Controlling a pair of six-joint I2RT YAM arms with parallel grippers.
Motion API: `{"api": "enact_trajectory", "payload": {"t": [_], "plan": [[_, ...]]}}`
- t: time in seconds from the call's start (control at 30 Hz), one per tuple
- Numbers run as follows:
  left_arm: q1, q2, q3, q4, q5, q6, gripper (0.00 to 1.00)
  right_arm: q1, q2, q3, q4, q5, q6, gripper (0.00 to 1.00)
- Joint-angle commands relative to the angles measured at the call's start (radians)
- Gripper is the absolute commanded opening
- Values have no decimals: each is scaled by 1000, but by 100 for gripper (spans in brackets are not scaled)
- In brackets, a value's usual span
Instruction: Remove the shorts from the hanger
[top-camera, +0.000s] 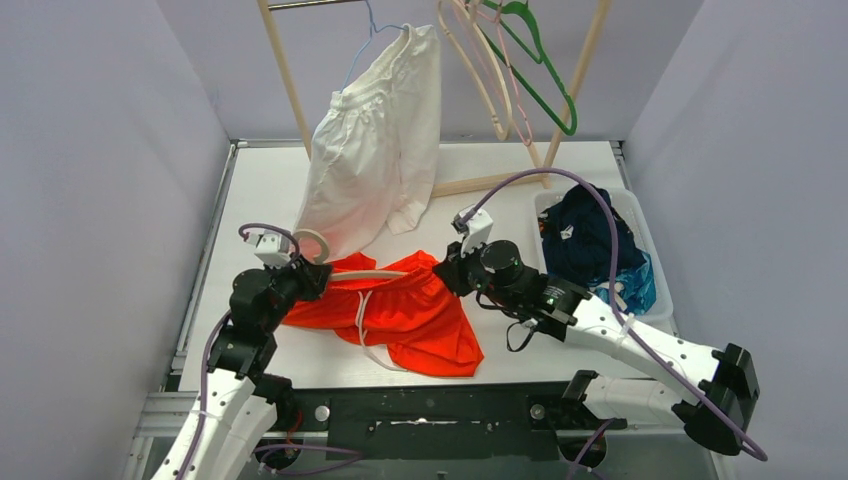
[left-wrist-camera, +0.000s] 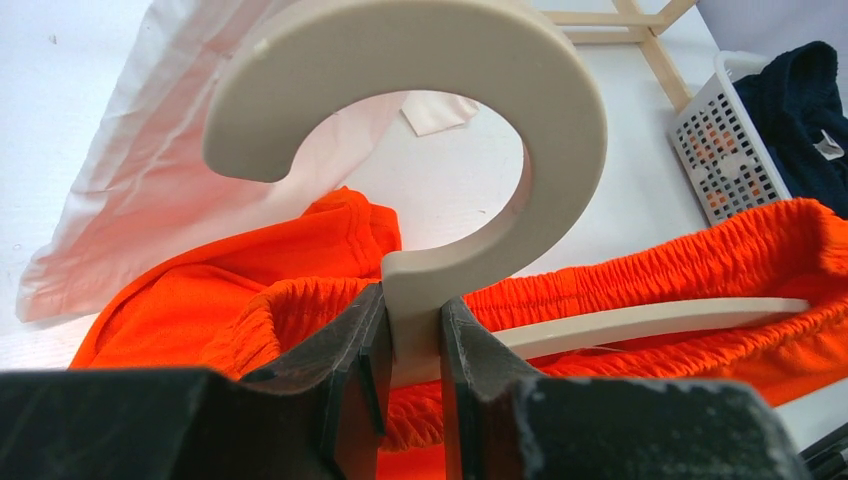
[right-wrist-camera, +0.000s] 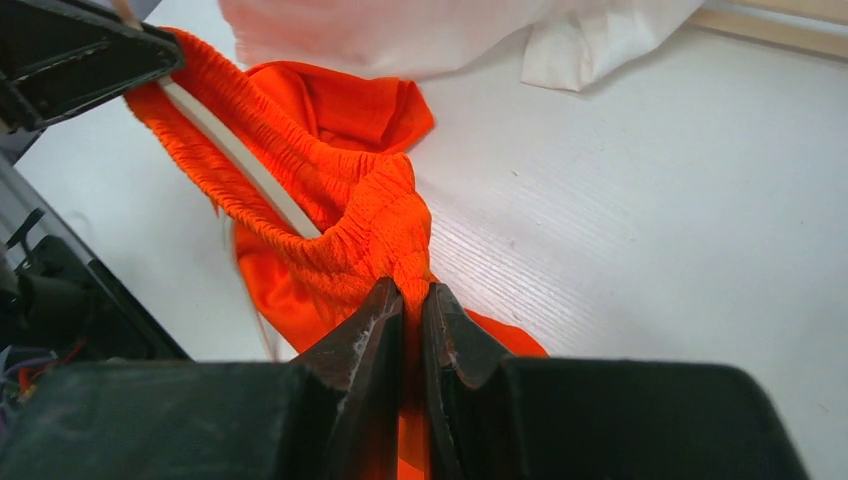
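Anchor-and-pull set-up on orange shorts (top-camera: 420, 320).
Neck of cream hanger (left-wrist-camera: 565, 130) clamped in left claw (left-wrist-camera: 412, 320) as anchor; right claw (right-wrist-camera: 412, 300) pinched tight on waistband (right-wrist-camera: 370, 210), 3 o'clock end, likely to strip it off.

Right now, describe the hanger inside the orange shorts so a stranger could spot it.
On the white table, before the wooden rack, lie the orange shorts. The hanger threads their waistband. It is flat, cream and thick-hooked; the rack's hangers are thin.

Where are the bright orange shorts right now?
In the top view the orange shorts lie at the front middle of the table, between left gripper and right gripper, near the hanging white shorts.
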Motion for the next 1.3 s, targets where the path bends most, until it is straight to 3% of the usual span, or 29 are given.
{"api": "enact_trajectory", "payload": {"t": [0.0, 0.17, 0.4, 0.93, 1.1, 1.27], "plan": [[3, -18, 56, 26, -50, 10, 0, -16, -54, -4, 52, -64, -60, 1], [5, -28, 66, 12, -76, 10, 0, -17, -44, -21, 16, -120, -112, 0], [12, -78, 61, 9, -126, 8, 0, -33, 17, -13, -112, -12, -136, 0], [19, -88, 61, 12, -119, 7, 0, -34, 59, -54, -45, -70, -170, 0], [27, -119, 76, -15, -177, 5, 0, -36, 74, -93, -32, 65, -190, 0], [29, -161, 42, 28, -150, -1, 0, -37, 85, -80, -43, 38, -190, 0]]}}
